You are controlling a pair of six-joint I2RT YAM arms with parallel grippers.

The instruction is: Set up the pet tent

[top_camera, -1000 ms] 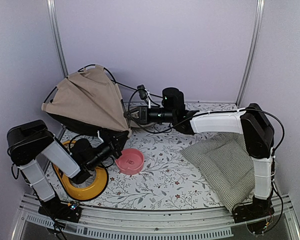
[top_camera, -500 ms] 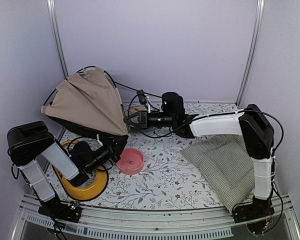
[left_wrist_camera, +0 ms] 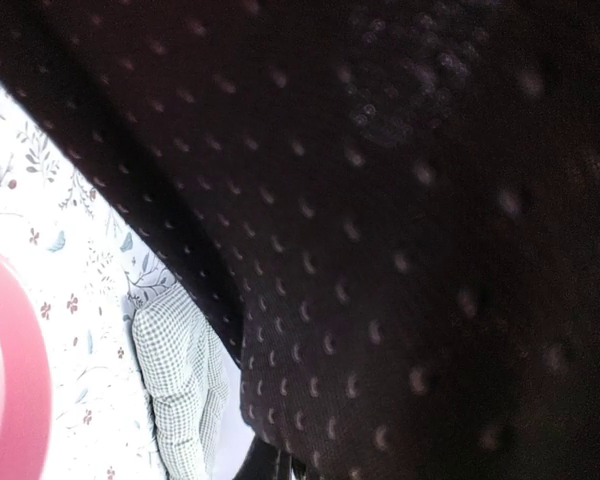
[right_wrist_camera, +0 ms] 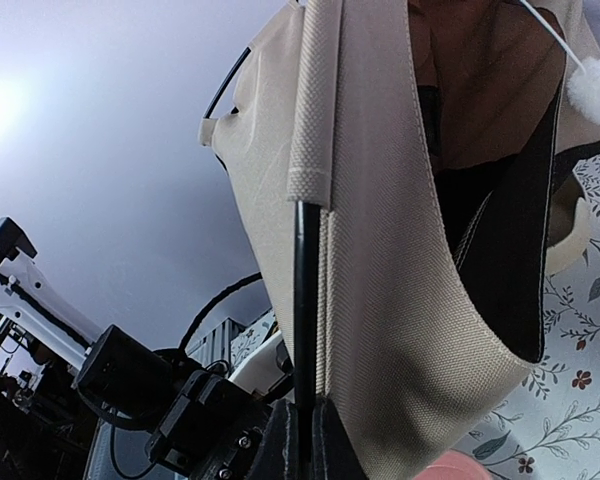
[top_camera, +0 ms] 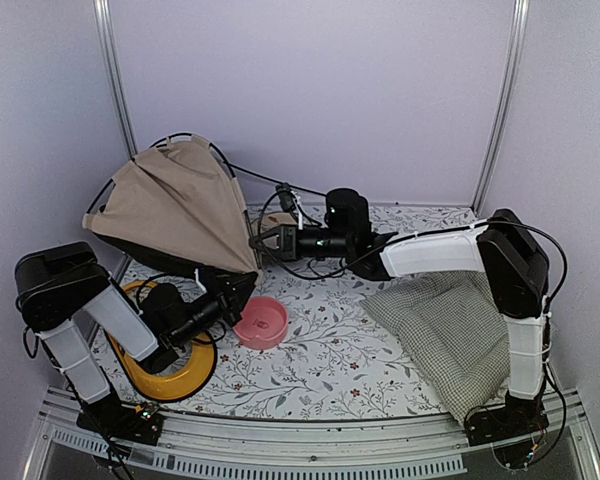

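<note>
Pet tent (top_camera: 175, 205) sits in the upper left of the top view, against the back wall, its base held up off the floral table (top_camera: 330, 360).

Changes, L to R: the left gripper (top_camera: 232, 290) has barely moved. It's tucked under the tent's black lower edge, fingers together. The left wrist view is nearly all dotted black lining (left_wrist_camera: 380, 250), so we can't tell if it's pinching fabric. The right gripper (top_camera: 263, 240) has slid a touch lower in the frame, and the tent's right corner has come down w/ it. Its fingers are clamped on a thin black pole (right_wrist_camera: 303, 300) just below the end of the fabric sleeve. We read this as small adjustments to pole tension, w/ setup only partly done.

Look of the tent: the beige shell is up but lopsided, peak leaning toward the left, fabric creased and slack. Black pole loops stick out at the top and left edge. The white pompom (right_wrist_camera: 592, 85) dangles at the opening, upper right of the right wrist view. The pink bowl (top_camera: 260, 322) is just beside the tent's front, and the checked cushion (top_camera: 450, 330) lies well apart at lower right.
</note>
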